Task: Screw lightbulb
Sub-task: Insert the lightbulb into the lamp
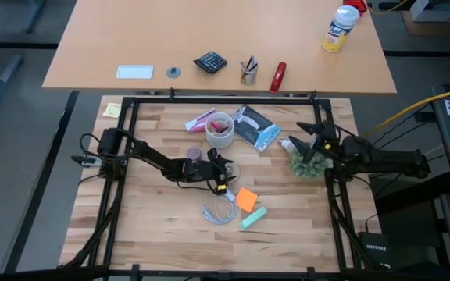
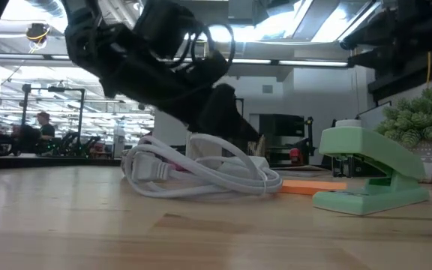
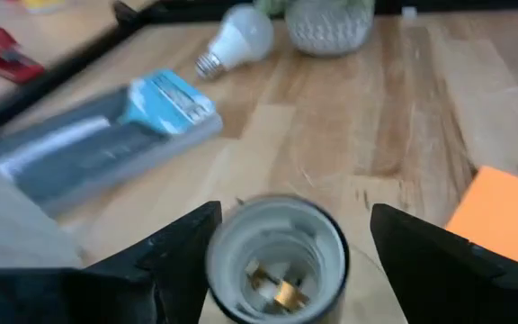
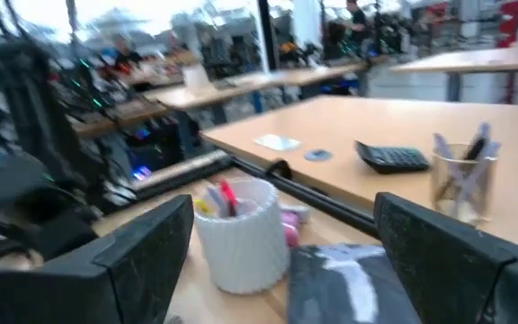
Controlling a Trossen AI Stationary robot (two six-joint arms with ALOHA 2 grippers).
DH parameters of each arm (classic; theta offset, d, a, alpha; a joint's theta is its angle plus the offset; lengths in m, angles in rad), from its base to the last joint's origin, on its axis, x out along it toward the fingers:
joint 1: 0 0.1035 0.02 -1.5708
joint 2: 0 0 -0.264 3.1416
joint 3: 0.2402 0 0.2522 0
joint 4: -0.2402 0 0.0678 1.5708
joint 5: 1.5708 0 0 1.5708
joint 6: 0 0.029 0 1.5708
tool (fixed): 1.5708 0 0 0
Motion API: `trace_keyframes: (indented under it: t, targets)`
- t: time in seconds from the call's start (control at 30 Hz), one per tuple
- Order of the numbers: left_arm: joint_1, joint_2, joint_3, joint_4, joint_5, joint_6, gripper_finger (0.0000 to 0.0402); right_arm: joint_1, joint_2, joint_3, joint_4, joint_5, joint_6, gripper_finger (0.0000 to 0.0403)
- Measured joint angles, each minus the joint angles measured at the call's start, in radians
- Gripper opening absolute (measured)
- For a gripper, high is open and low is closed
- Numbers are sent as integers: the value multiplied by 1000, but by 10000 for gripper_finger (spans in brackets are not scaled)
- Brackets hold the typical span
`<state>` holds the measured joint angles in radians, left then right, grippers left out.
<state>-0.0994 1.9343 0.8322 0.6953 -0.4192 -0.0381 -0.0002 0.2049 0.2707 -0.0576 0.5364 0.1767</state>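
Note:
The white lightbulb (image 3: 236, 38) lies on its side on the wooden table, next to the potted plant (image 3: 329, 22). It also shows in the high view (image 1: 286, 144). A white lamp socket (image 3: 277, 256) with brass contacts inside stands open end up between the fingers of my left gripper (image 3: 295, 216), which is open at the table's middle (image 1: 221, 168). My right gripper (image 4: 284, 207) is open and empty, raised above the table at the right (image 1: 312, 134), close to the bulb and plant. My left gripper has one finger (image 3: 183, 252) close against the socket's side wall (image 3: 212, 261), and I cannot tell whether it touches. The other finger (image 3: 430, 261) stands clear of the socket by a small gap.
A white cup with pens (image 1: 219, 130) and a grey-and-blue package (image 1: 255, 127) lie at the far middle. A looped white cord (image 1: 219, 211), an orange note pad (image 1: 246, 199) and a green stapler (image 1: 253, 218) lie near the front. A black frame (image 1: 225, 100) borders the table.

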Motion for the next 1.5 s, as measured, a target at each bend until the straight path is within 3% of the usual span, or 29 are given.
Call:
trace_keyframes:
  t: [0.37, 0.73, 0.83, 1.1, 1.27, 1.5]
  targets:
    - [1, -141, 0, -208, -89, 14, 274, 0, 318, 288, -226, 153, 1, 351]
    - [1, -159, -2, -242, -89, -12, 274, -60, 645, 596, -536, 186, -1, 351]
    - [1, -159, -2, -225, -89, -14, 274, -120, 720, 656, -611, 150, -20, 351]
    - [1, -159, -1, -71, -94, 19, 274, -323, 900, 752, -711, -114, -55, 351]
    - [1, -168, 0, -93, -94, 20, 274, -425, 1015, 796, -784, -239, -69, 351]
    - [1, -208, 0, -154, -94, 19, 274, -512, 1180, 824, -891, -278, -79, 351]
